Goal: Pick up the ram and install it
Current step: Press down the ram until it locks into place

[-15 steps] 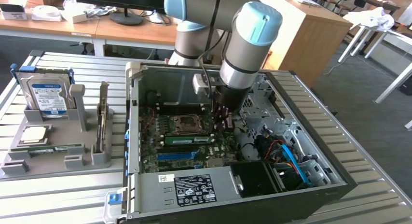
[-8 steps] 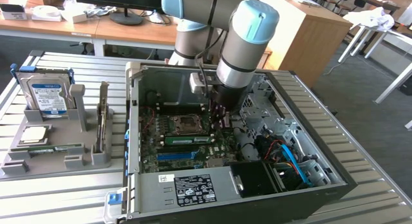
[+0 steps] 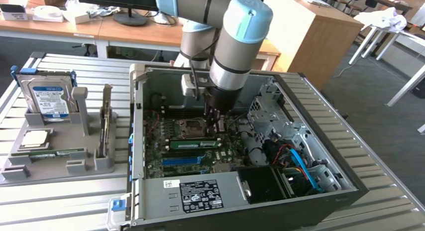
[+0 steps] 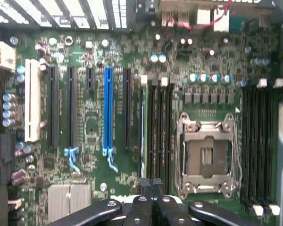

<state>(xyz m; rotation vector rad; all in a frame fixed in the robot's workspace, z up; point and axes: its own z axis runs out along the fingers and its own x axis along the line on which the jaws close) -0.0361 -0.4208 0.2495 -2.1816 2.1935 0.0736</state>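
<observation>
The ram stands seated in a motherboard slot at centre frame of the exterior view, inside the open computer case, just beside the empty processor socket. The gripper hovers just above it, fingers together, holding nothing. Judged step: installation, seating check. Pressing home calls for even downward force. At left frame, the grey tray holds a hard drive, a processor chip, another memory stick and an expansion card.
</observation>
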